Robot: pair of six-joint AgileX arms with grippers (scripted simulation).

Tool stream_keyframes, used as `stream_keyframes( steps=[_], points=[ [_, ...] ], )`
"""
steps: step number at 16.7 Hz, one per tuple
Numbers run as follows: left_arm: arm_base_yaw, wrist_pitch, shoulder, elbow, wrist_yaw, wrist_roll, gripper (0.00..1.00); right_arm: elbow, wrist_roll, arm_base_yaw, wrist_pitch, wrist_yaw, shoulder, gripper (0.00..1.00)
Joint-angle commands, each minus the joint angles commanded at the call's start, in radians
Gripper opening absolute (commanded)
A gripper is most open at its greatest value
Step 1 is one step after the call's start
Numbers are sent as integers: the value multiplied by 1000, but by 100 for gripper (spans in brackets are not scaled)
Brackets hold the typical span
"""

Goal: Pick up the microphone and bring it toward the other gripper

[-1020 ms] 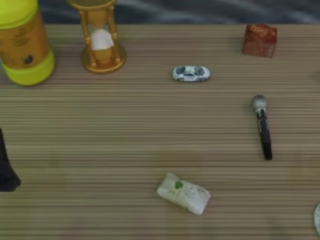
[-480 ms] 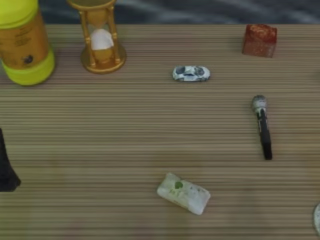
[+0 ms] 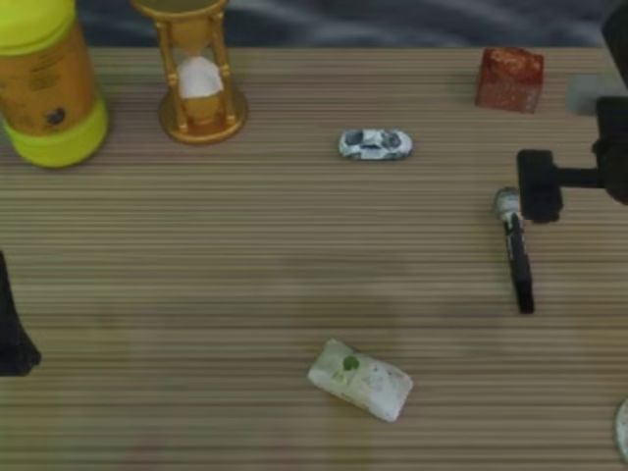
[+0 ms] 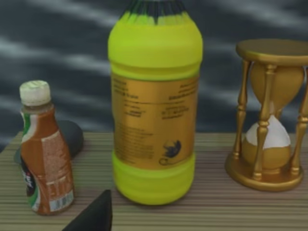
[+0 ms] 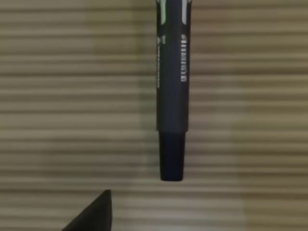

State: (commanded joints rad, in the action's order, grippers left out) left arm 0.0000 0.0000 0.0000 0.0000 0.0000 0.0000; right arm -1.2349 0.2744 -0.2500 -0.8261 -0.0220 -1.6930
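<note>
Left gripper (image 3: 14, 339) parked at table's left edge, unchanged; can't tell its finger state. Ribbed wood table (image 3: 196, 275). Microphone (image 3: 514, 250) lies flat near the right edge, unmoved: round silver mesh head, slim black handle. New: right gripper (image 3: 540, 184) has entered from the right edge, over the head; opening unclear.

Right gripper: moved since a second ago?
Yes. The right gripper came in from the top view's right edge and now sits beside the microphone head, below the red block.
</note>
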Motion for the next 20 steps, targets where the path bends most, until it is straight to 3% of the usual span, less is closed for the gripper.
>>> stream_keyframes(
  steps=[6, 13, 20],
  points=[
    [0, 0, 0, 0, 0, 0, 100, -247, 54, -48, -144, 1, -300, 100],
    [0, 0, 0, 0, 0, 0, 100, -266, 57, -48, -151, 1, -326, 100],
    [0, 0, 0, 0, 0, 0, 100, -166, 57, -49, 91, 0, -463, 100]
  ],
)
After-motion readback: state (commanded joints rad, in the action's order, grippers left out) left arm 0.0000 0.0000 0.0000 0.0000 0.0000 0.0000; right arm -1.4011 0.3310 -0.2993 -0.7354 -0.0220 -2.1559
